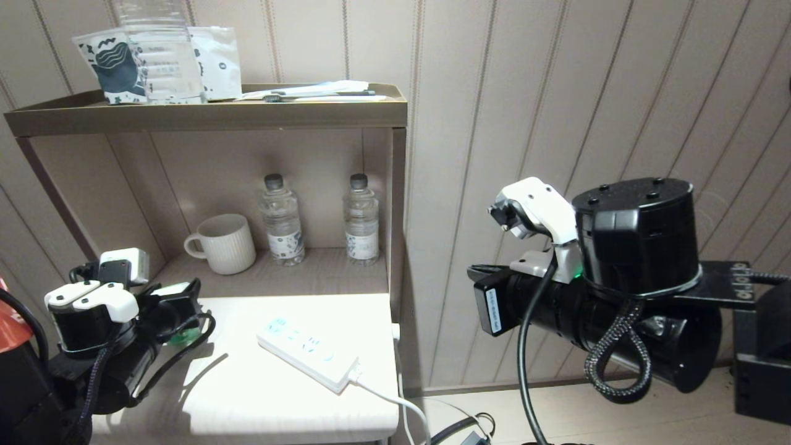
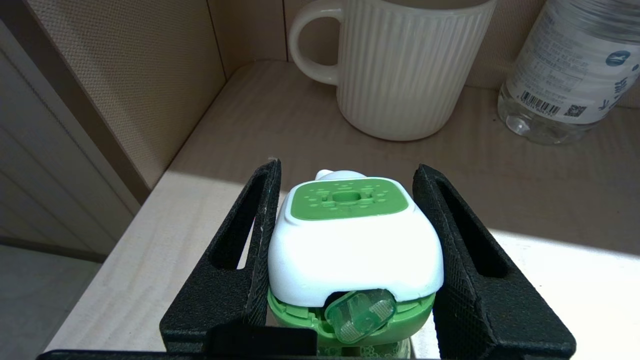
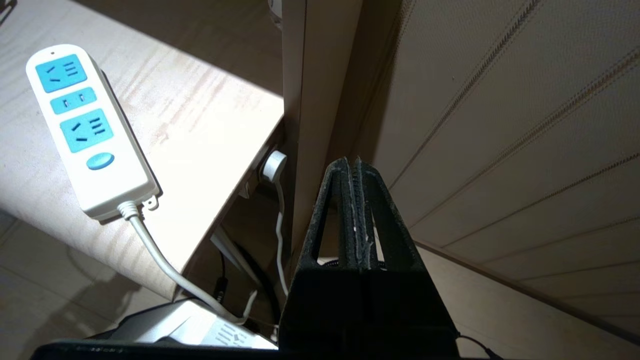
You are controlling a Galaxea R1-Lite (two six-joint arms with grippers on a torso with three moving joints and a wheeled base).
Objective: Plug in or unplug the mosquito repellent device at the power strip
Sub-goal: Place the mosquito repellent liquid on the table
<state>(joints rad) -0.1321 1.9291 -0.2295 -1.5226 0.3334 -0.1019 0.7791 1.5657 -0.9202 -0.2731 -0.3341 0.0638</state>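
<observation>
The left gripper (image 2: pixel 350 260) holds the mosquito repellent device (image 2: pixel 355 250) between its jaws over the left side of the bench (image 1: pixel 247 383), well apart from the power strip (image 1: pixel 306 351), whose sockets stand free. The right gripper (image 3: pixel 356 200), jaws pressed together, hangs beside the wall.

I see bare tabletop (image 1: pixel 247 383) between my left gripper (image 2: pixel 350 260) and the power strip (image 1: pixel 307 352), mug (image 1: pixel 224 243) and bottles (image 1: pixel 282 220) crowding the back, shelf post (image 1: pixel 397 210) walling the right.

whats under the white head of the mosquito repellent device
Under the mosquito repellent device's white head, a green collar and a clear green tab show. Lower down, the left gripper covers part of it, so the prongs cannot be seen.
</observation>
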